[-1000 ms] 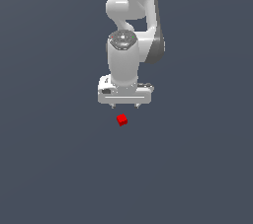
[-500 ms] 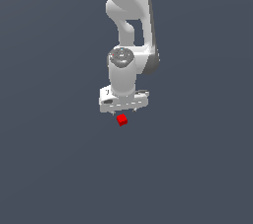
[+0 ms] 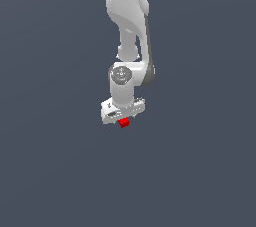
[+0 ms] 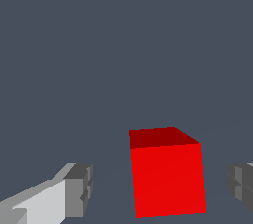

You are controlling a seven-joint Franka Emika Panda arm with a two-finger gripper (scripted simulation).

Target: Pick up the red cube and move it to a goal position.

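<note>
The red cube (image 3: 124, 122) is a tiny bright red block on the dark grey floor, partly covered by the white hand above it in the exterior view. In the wrist view the red cube (image 4: 167, 173) stands between my two grey fingertips (image 4: 79, 188), with a gap on each side. My gripper (image 3: 123, 119) is open and lowered around the cube without touching it. The fingers are hidden by the hand in the exterior view.
The white arm (image 3: 127, 26) rises from the hand to the top of the exterior view. The floor (image 3: 50, 171) is plain dark grey all around. No goal marker shows.
The hand has come down onto the cube and turned slightly. The cube, formerly clear below the hand, is now partly covered by it and has not moved.
</note>
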